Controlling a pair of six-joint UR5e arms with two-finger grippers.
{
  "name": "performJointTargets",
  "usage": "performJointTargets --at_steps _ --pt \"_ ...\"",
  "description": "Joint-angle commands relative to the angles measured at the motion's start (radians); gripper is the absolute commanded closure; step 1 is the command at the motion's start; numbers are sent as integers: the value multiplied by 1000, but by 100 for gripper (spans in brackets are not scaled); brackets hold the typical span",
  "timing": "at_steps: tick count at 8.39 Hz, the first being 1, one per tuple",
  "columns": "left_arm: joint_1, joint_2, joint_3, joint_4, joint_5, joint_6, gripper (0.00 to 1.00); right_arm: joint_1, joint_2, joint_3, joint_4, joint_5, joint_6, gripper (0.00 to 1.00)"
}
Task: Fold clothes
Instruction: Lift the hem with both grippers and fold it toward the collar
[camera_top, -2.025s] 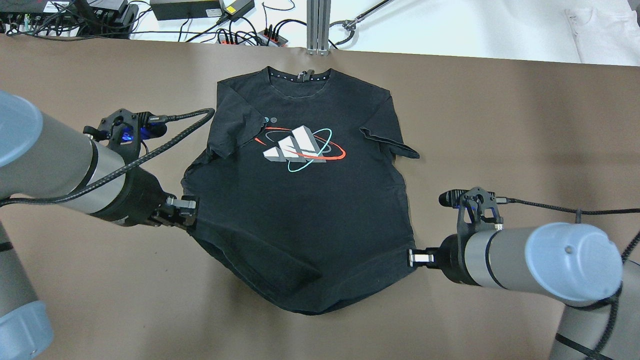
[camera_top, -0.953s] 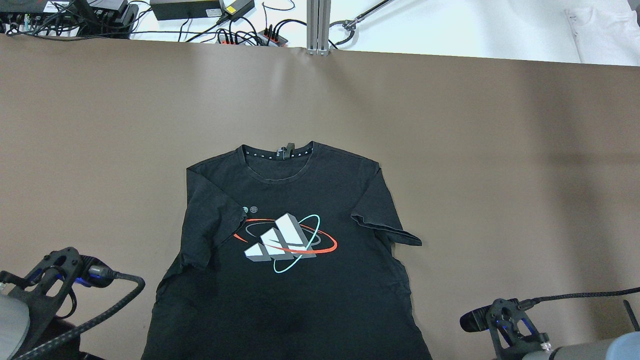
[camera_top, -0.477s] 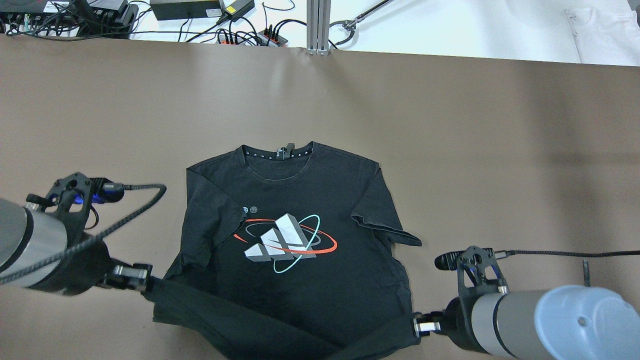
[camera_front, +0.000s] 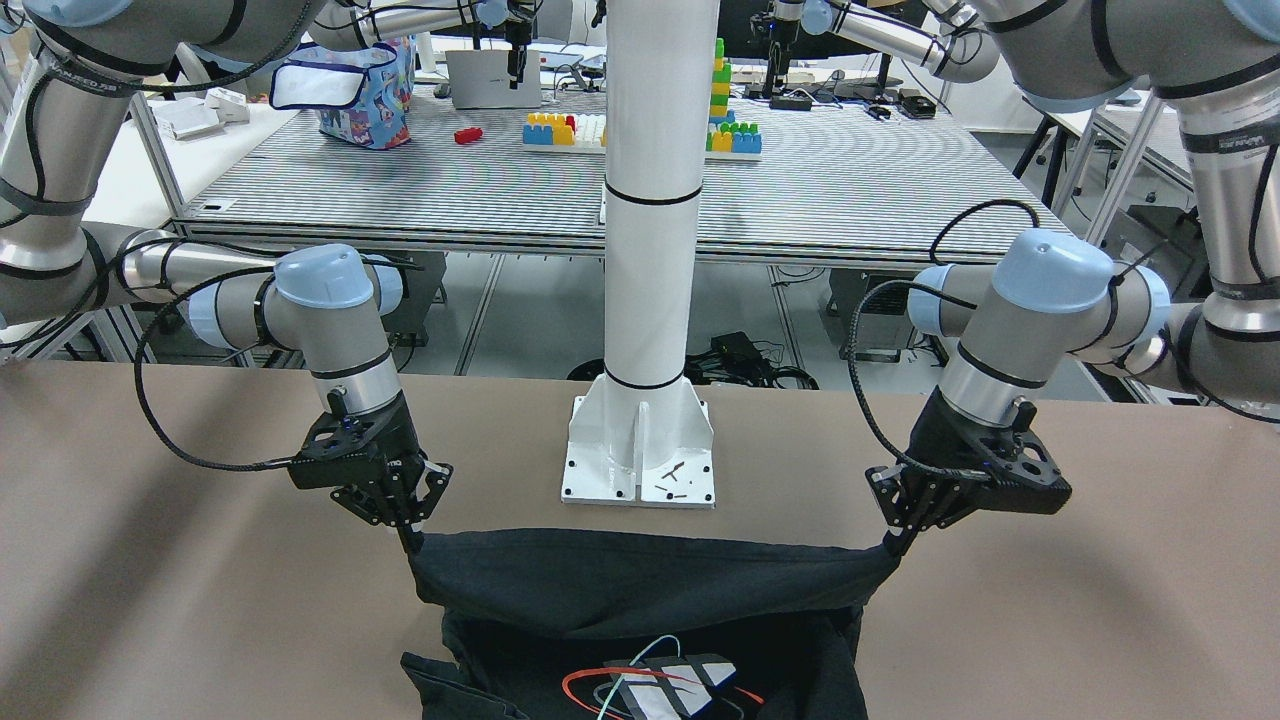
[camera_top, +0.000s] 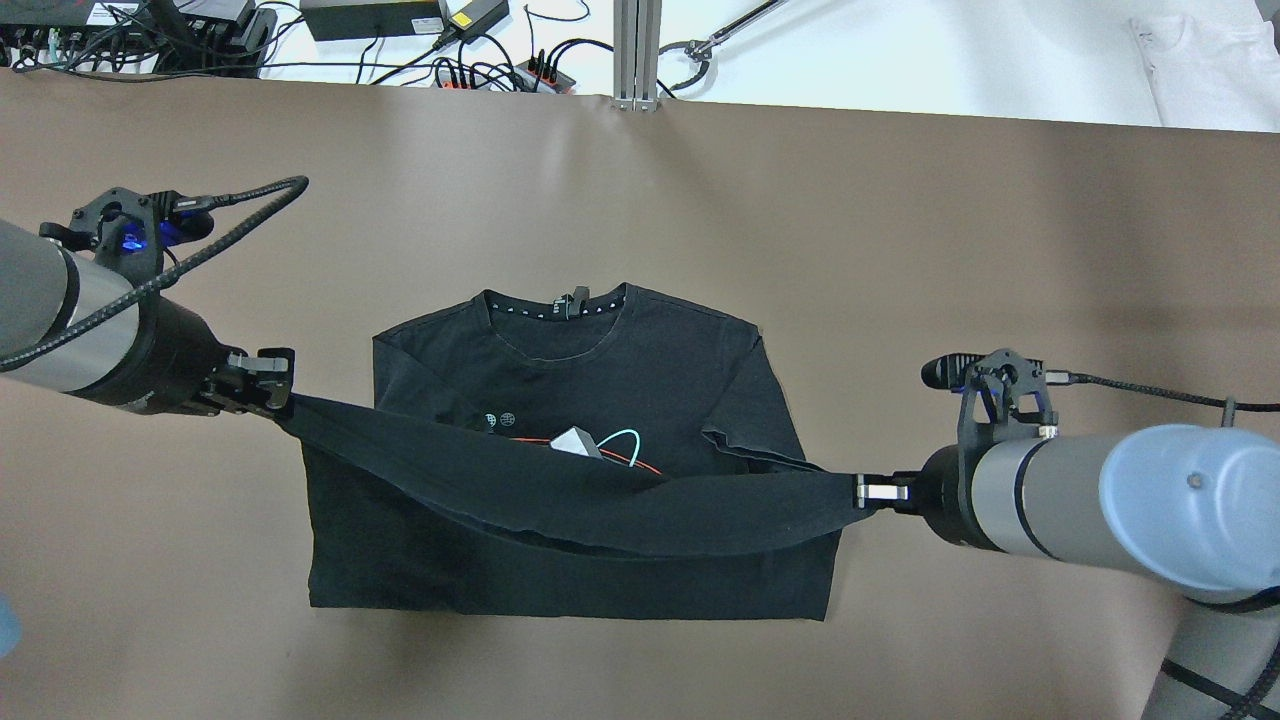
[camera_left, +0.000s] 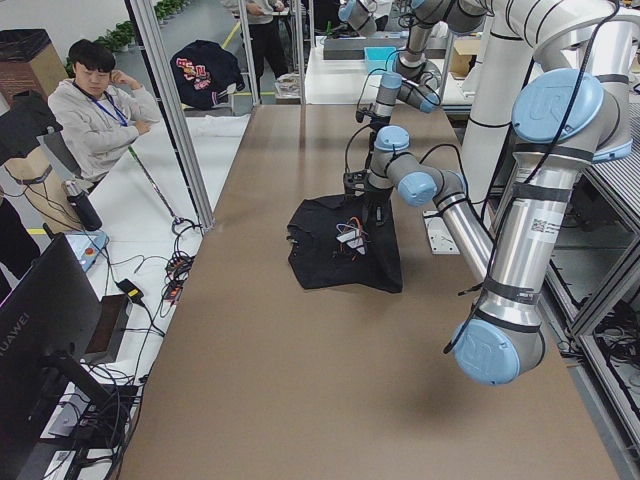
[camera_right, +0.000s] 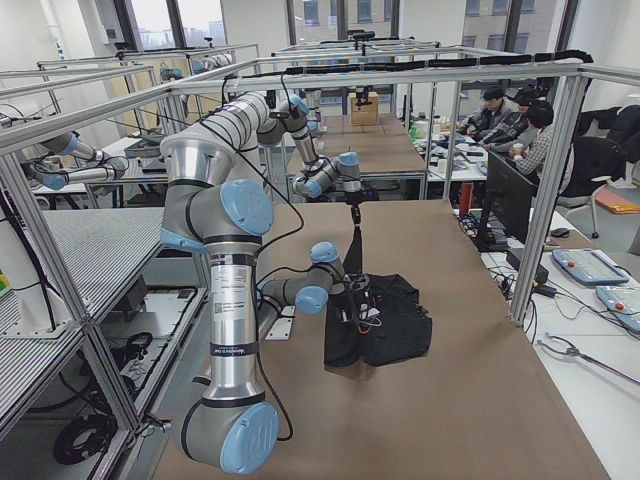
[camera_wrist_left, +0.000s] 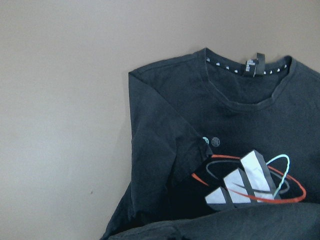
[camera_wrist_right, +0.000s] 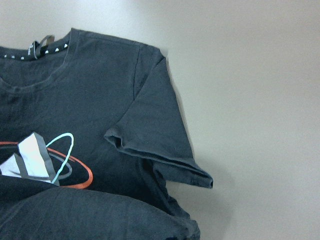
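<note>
The clothes are a black T-shirt (camera_top: 560, 575) with a white, red and teal logo (camera_top: 590, 443), lying collar-away on the brown table. My left gripper (camera_top: 268, 385) is shut on the left corner of the hem. Shut on the right corner is my right gripper (camera_top: 868, 490). The hem hangs stretched between them as a sagging band (camera_top: 600, 500) above the chest, hiding most of the logo. From the front, the band (camera_front: 640, 580) spans from the right gripper (camera_front: 410, 540) to the left gripper (camera_front: 893, 542). Both wrist views look down on the collar, the sleeves (camera_wrist_right: 155, 135) and the logo (camera_wrist_left: 250, 180).
The white pillar's base plate (camera_front: 640, 460) stands on the table's near edge between the arms. Cables and power bricks (camera_top: 370, 20), an aluminium post (camera_top: 635, 50) and a white cloth (camera_top: 1200, 60) lie beyond the far edge. Seated people (camera_left: 95, 110) are off to one side.
Both grippers have carried the lifted hem away from the robot toward the collar. The band now covers most of the logo, and the lower part of the shirt is doubled over.
</note>
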Motion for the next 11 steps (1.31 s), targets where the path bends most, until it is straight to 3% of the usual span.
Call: performJointTargets --at_steps 1,4,7,9,11 --pt "-33 -55 78 -2 48 2 100 87 81 -82 -5 0 -1 100" --pt "-41 -84 252 -67 115 22 100 97 216 -278 7 -12 -1 100" --pt "-36 -89 448 -242 155 28 100 118 289 -437 22 -33 -12 100" --pt "-30 -95 552 -327 157 28 100 118 308 -562 92 -104 -14 100" --pt "-28 -95 612 -410 160 28 100 117 330 -646 156 -106 -15 100"
